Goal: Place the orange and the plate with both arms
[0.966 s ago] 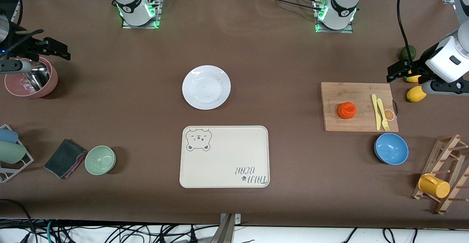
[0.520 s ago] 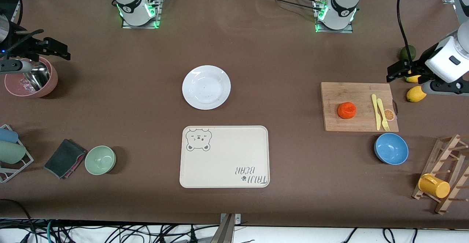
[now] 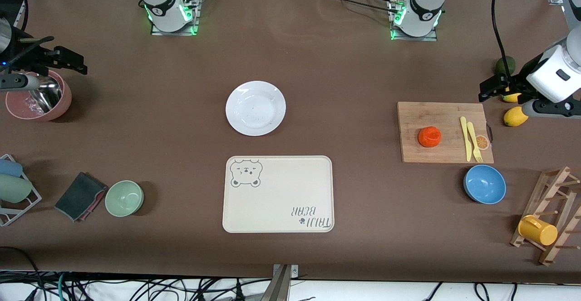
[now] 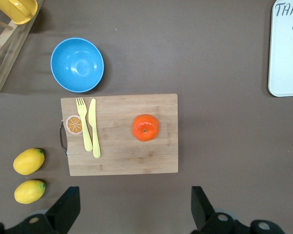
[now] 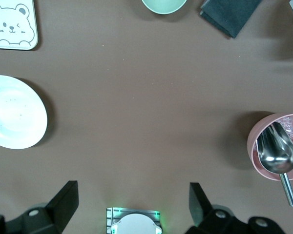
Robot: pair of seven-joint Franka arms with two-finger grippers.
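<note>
Nothing of the task had yet been carried out, as far as the pictures showed. Starting at the right arm's end of the surface [image 3: 317,65], the right tool [image 3: 72,62] hung in the air over the pink bowl [image 3: 38,96] that held a metal scoop [image 5: 278,155], its fingers [image 5: 66,202] spread wide apart and gripping nothing. Nearer the front camera at that end lay a folded dark cloth [image 3: 81,195] and a small green bowl [image 3: 124,198]. In the middle of the surface the plate [image 3: 255,108] rested flat, empty and untouched, well apart from both tools. Just nearer the camera than it lay the cream bear tray [image 3: 278,194], also empty and the likely destination. Toward the left arm's end, the orange [image 3: 429,136] sat on the wooden cutting board [image 3: 445,112], beside a yellow knife [image 3: 464,137] and fork [image 3: 474,141], with a blue bowl [image 3: 484,184] nearer the camera. The left tool [image 3: 492,87] hovered above the two lemons [image 3: 515,116] by the board's handle end, fingers likewise wide open and empty, well clear of the orange. Both pickups and both placements were therefore still to do: the right arm seemed best placed for the plate, the left for the orange.
</note>
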